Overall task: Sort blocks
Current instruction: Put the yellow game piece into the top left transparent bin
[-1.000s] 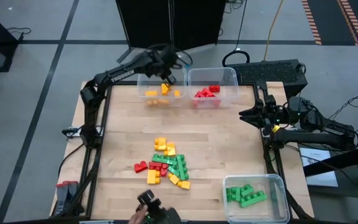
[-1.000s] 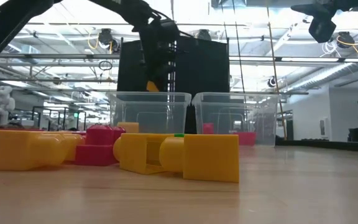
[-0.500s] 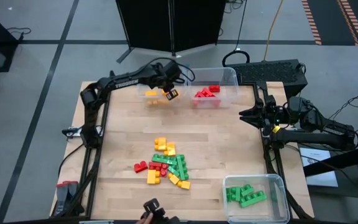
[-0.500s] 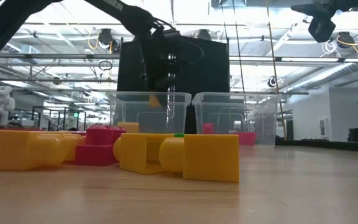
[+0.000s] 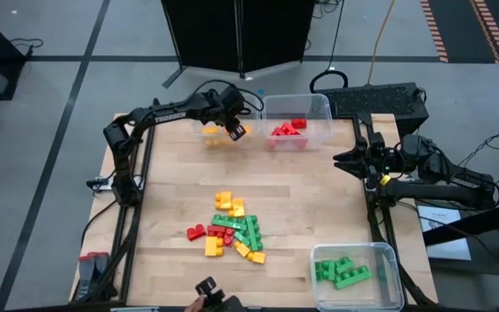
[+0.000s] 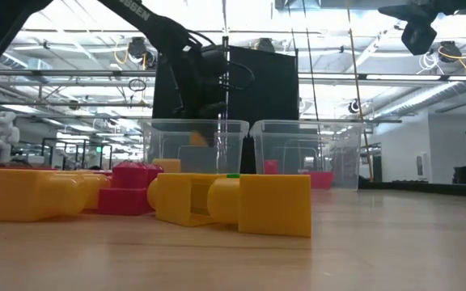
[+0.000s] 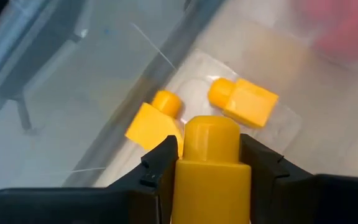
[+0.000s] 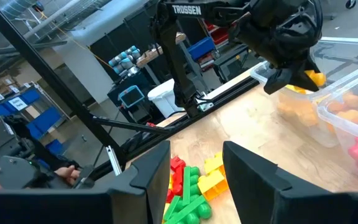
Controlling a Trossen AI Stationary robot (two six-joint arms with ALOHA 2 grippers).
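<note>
My left gripper (image 5: 235,130) reaches down into the far-left clear bin (image 5: 199,115) and is shut on a yellow block (image 7: 211,163), which also shows through the bin wall (image 6: 199,139). Two more yellow blocks (image 7: 244,101) lie on that bin's floor below it. A pile of red, yellow and green blocks (image 5: 230,227) rests on the table's middle. My right gripper (image 5: 340,160) waits open at the table's right edge, with nothing between its fingers (image 8: 148,171). My left gripper pinches the yellow block by its two opposite sides (image 7: 180,177) between its two fingers. They come slanting down from the table's left. The block's round stud (image 7: 211,129) points on past the fingertips, and the block hangs below the bin's rim, above the blocks on the floor.
The far-right clear bin (image 5: 319,104) holds red blocks, and a clear bin at the near right corner (image 5: 390,299) holds green ones. A person's hand with a dark object (image 5: 208,293) shows at the near edge. Bare wood lies between the pile and the far bins.
My left gripper has sunk with the yellow block from above the far-left bin's rim to inside its walls, tipping more steeply downward. The block stays between the fingers. My right arm has kept still.
</note>
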